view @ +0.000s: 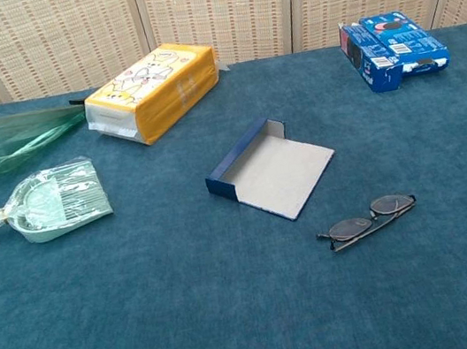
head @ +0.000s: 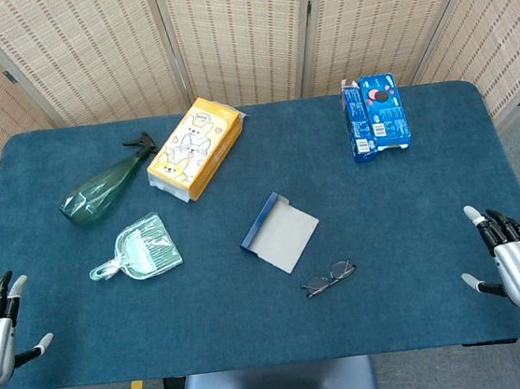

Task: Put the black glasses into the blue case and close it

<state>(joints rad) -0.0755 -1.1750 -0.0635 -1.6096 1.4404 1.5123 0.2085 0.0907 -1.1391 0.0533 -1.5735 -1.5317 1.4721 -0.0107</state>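
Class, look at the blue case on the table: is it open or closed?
Open. The blue case lies flat with its grey lining showing and nothing in it; the black glasses lie beside it on the cloth.

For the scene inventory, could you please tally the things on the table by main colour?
Blue: 3, open blue glasses case, two blue snack boxes
Green: 2, dark green spray bottle, pale green dustpan set
Yellow: 1, yellow tissue pack
Black: 1, black glasses
Total: 7

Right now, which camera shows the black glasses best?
The chest view: the black glasses appear larger there, both lenses and the frame clear, near the open blue case. The head view shows them smaller, from above.
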